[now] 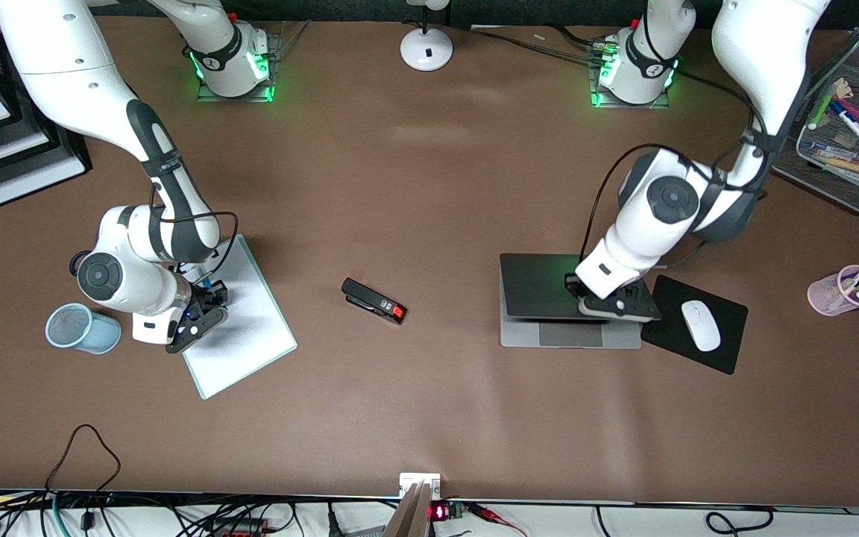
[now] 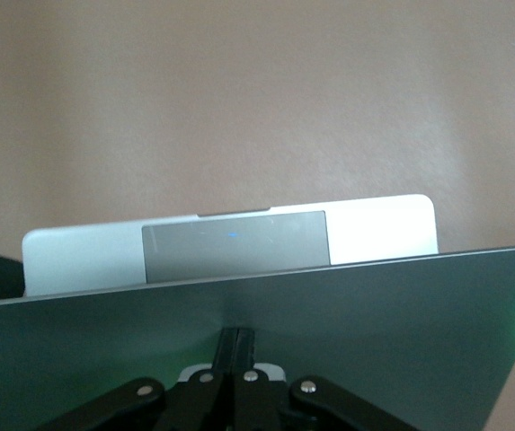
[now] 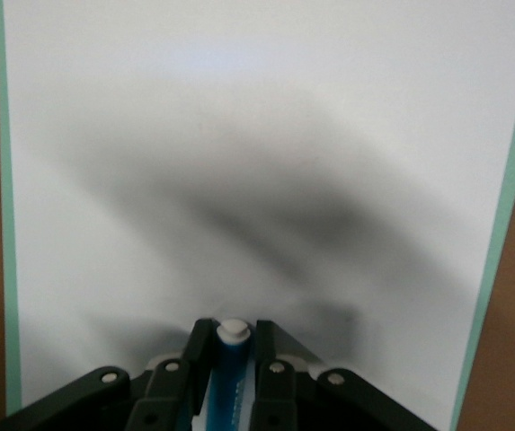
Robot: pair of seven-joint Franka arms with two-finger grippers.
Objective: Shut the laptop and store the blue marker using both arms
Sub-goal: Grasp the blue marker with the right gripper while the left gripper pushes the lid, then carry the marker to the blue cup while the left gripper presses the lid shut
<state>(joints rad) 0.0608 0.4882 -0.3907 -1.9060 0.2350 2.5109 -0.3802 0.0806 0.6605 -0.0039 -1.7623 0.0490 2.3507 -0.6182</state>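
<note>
Left tool [image 1: 599,297] presses, fingers together, on the lid of the laptop [image 1: 541,287], which is lowered about halfway, on the left arm's side of the table [image 1: 429,194], beside the mouse pad [image 1: 728,350]. Right tool [image 3: 234,346] closes on the blue marker [image 3: 228,382] over the clipboard [image 1: 250,328], white end outward.

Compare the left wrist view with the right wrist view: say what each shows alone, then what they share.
Left wrist only: the laptop, its lid tilted over the trackpad, with the shut left gripper on the lid. Right wrist only: the blue marker between the right gripper fingers, over the white clipboard. Both show the brown table.
</note>
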